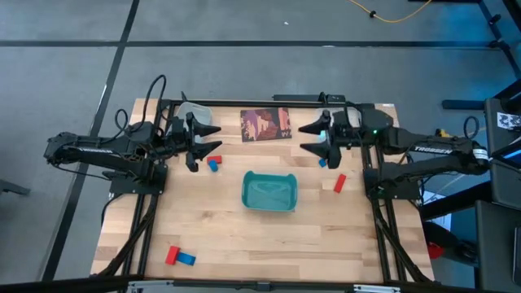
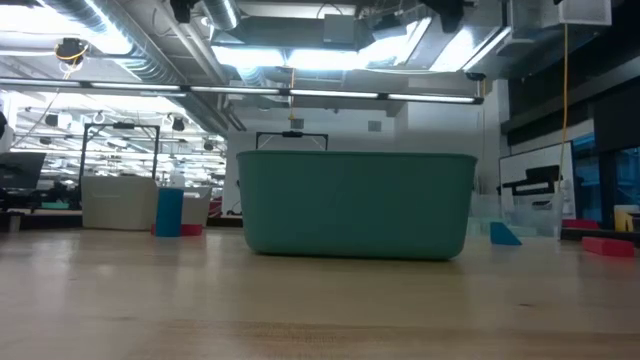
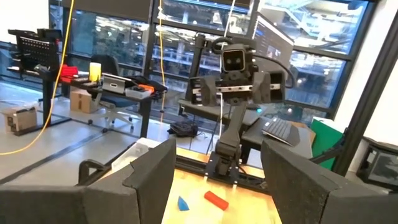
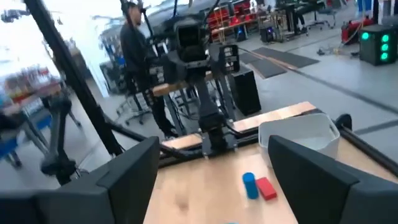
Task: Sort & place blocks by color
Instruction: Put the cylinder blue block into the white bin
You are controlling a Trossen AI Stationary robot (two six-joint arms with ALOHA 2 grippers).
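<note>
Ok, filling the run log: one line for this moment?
left gripper: open, raised | right gripper: open, raised | blocks: scattered | teal tray: empty

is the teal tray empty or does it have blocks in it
Empty. The high view shows only bare teal floor inside the teal tray; the blocks all lie out on the table.

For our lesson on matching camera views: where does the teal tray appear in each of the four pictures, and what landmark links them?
High view: teal tray at the table's centre, between both arms.
Low view: tray fills the middle, side-on.
Left wrist view: not in it.
Right wrist view: not clearly in it.
Shared landmark: the red and blue blocks near the left hand, also seen in the right wrist view.
</note>
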